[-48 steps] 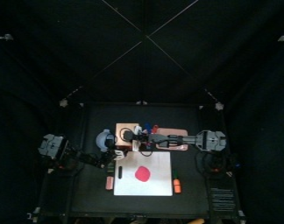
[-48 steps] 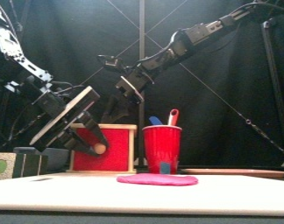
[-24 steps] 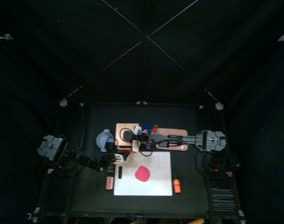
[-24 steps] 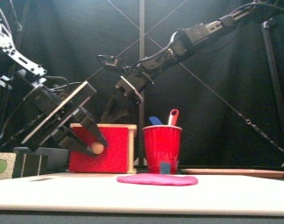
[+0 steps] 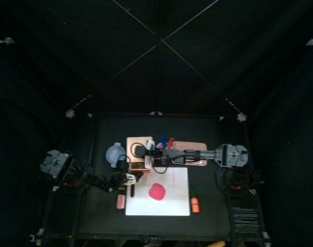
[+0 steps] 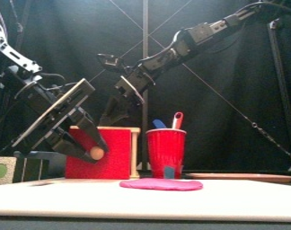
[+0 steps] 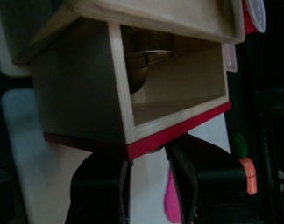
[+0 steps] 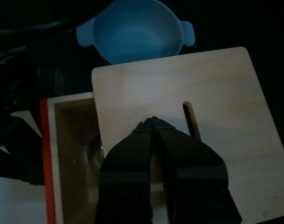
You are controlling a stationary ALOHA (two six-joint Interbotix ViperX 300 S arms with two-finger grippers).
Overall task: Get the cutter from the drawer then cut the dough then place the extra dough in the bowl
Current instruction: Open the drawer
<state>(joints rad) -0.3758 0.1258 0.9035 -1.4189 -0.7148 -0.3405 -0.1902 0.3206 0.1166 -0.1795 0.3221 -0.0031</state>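
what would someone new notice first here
The pale wooden box at the table's back stands out: the left pincer holds its drawer pulled out, showing the metal cutter inside, while the right pincer presses shut on the box top. In front view, a red cup stands behind the flat pink dough.

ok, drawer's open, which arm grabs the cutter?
Right, probably: the right gripper rests shut on the box beside the open drawer holding the cutter; the left gripper is clamped on the drawer front.
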